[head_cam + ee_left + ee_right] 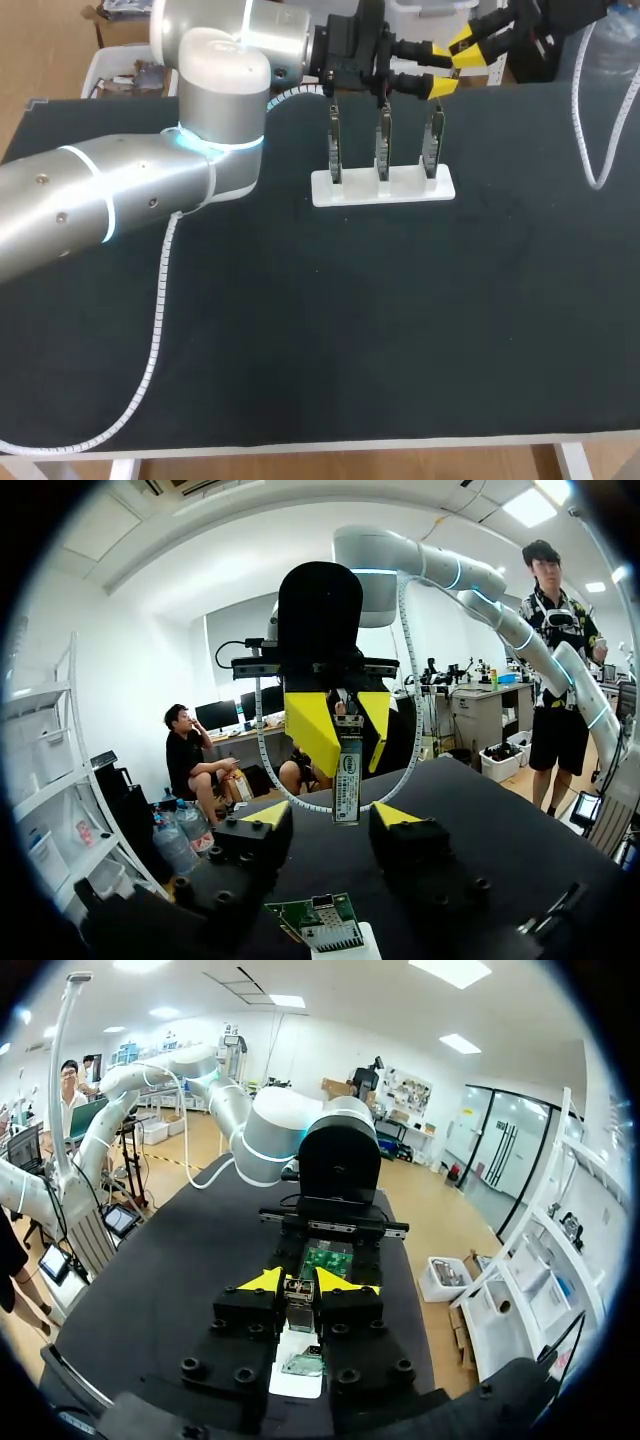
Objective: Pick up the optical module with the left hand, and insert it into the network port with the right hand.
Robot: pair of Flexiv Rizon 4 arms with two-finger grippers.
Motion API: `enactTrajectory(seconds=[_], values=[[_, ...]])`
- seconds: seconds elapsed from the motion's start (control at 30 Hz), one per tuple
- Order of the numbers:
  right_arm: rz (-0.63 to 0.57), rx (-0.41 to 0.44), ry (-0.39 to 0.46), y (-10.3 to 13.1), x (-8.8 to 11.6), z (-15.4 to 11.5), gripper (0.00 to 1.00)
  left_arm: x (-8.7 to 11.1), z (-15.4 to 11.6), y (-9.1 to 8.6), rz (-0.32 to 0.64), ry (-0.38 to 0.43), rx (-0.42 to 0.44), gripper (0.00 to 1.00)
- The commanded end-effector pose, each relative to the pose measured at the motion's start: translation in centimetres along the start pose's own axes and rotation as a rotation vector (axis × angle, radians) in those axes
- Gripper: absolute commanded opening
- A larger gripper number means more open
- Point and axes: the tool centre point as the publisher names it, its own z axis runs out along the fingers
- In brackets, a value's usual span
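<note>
— Over the bench [400, 330], far side, above the white rack [383, 187]: right jaws clamped on the optical module [347, 770], upright; left jaws apart around its lower end
— Handover looks done. Next: left clears off, right squares module to a network port

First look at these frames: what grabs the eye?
Two grippers face each other tip to tip near the far edge of the table. The right gripper is shut on the module, and the left gripper has its fingers open on either side of it. Below them, a white holder carries three upright boards.
</note>
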Motion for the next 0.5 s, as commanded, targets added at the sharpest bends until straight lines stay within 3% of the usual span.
enactTrajectory(seconds=[0.03, 0.4, 0.5], values=[[-0.001, 0.002, 0.000, 0.08, -0.01, -0.03, 0.00, 0.01, 0.12, 0.32, -0.001, 0.003, 0.007, 1.00], [-0.001, 0.002, 0.000, 0.08, -0.01, -0.03, 0.00, 0.01, 0.12, 0.32, -0.001, 0.003, 0.007, 1.00], [-0.001, 0.002, 0.000, 0.08, -0.01, -0.03, 0.00, -0.49, -0.68, 0.66, -0.016, 0.088, 0.011, 1.00]])
